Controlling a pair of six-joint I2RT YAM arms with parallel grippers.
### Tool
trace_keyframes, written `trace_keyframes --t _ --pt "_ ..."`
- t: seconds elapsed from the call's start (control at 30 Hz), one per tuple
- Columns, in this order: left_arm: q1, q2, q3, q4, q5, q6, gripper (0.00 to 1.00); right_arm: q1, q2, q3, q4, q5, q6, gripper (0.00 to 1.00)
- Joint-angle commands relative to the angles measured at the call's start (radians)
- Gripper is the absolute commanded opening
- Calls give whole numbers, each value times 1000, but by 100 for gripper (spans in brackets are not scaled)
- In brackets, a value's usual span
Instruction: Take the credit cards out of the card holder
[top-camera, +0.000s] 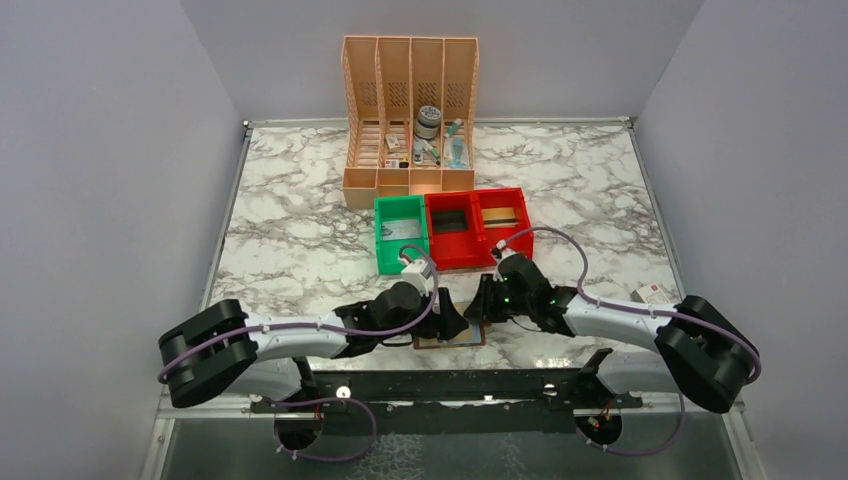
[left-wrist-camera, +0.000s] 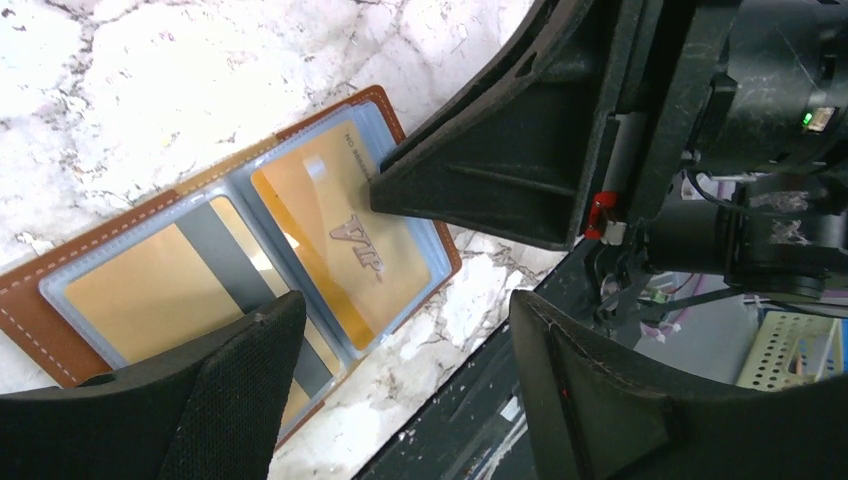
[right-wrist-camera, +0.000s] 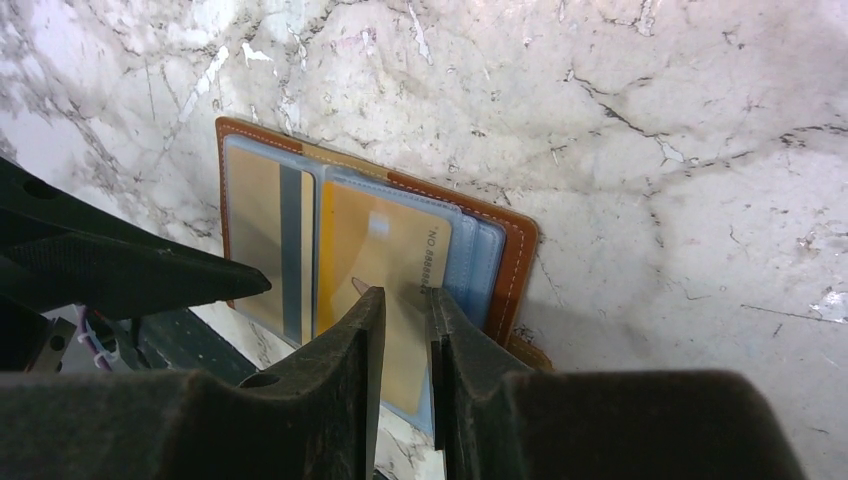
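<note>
The brown card holder (right-wrist-camera: 517, 250) lies open on the marble near the table's front edge (top-camera: 452, 340). Clear sleeves hold gold credit cards: one marked VIP (left-wrist-camera: 330, 225) on the right page, another (left-wrist-camera: 130, 290) on the left page. My right gripper (right-wrist-camera: 405, 300) stands over the VIP card (right-wrist-camera: 365, 250), its fingers a narrow gap apart, tips down at the card's face, nothing seen between them. One right fingertip (left-wrist-camera: 385, 190) touches that sleeve's edge. My left gripper (left-wrist-camera: 405, 330) is wide open and straddles the holder's near corner and bare table.
A peach file organiser (top-camera: 410, 110) with small items stands at the back. A green bin (top-camera: 400, 235) and red bins (top-camera: 475, 225) sit just beyond the arms. A small white and red object (top-camera: 655, 293) lies at the right. A black rail (top-camera: 440, 385) runs along the front edge.
</note>
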Motion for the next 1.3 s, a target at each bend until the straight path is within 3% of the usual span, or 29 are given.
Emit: trace_keyframes --t 0.0,0.47,1.27 --pt "14 47 44 -5 -10 22 74 -4 3 -53 -47 106 15 23" --pt "19 163 46 -6 -26 -50 55 -4 -2 -77 -44 105 23 21" --pt "19 185 7 67 -57 -147 24 -4 -5 -97 -24 84 36 17"
